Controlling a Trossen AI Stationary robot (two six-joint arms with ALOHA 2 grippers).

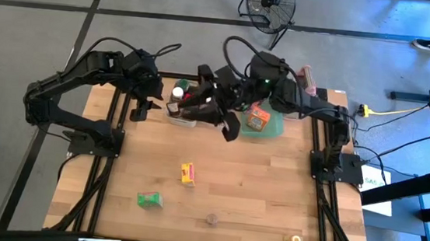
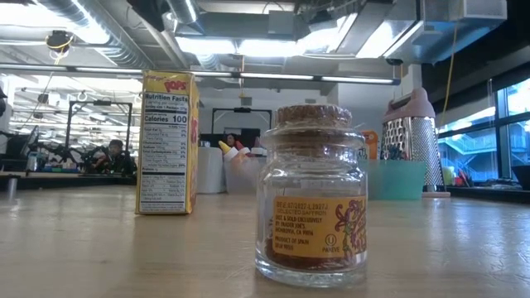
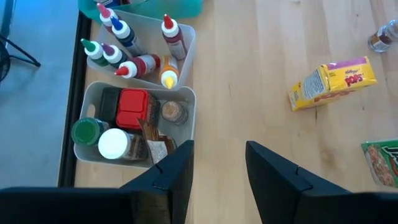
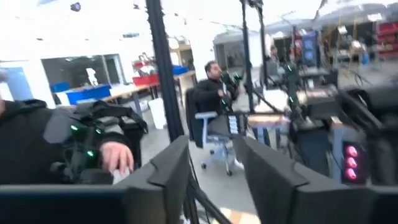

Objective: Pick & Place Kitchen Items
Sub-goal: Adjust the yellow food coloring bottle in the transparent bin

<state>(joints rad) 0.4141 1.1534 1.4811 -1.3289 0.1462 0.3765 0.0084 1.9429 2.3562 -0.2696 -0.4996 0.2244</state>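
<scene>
Kitchen items lie loose on the wooden table: a yellow cereal box (image 1: 187, 173) standing upright, a green packet (image 1: 149, 200), a cork-stoppered jar (image 1: 212, 218) and a small round item (image 1: 292, 239). An orange box (image 1: 258, 118) sits on the green tray (image 1: 275, 130). Two clear tubs (image 3: 180, 106) at the far edge hold colour-capped bottles (image 3: 134, 65), a red box (image 3: 132, 107) and jars. My left gripper (image 3: 217, 158) hovers open beside the tubs, toward the table's left edge (image 1: 139, 110). My right gripper (image 1: 228, 128) is raised above the tubs, pointing about level, open (image 4: 211, 155) and empty.
A metal box grater with a pink top (image 1: 306, 78) stands at the far right, beside the tray. The middle of the table between the tubs and the loose items is bare wood. Beyond the table the right wrist view shows people seated in the room.
</scene>
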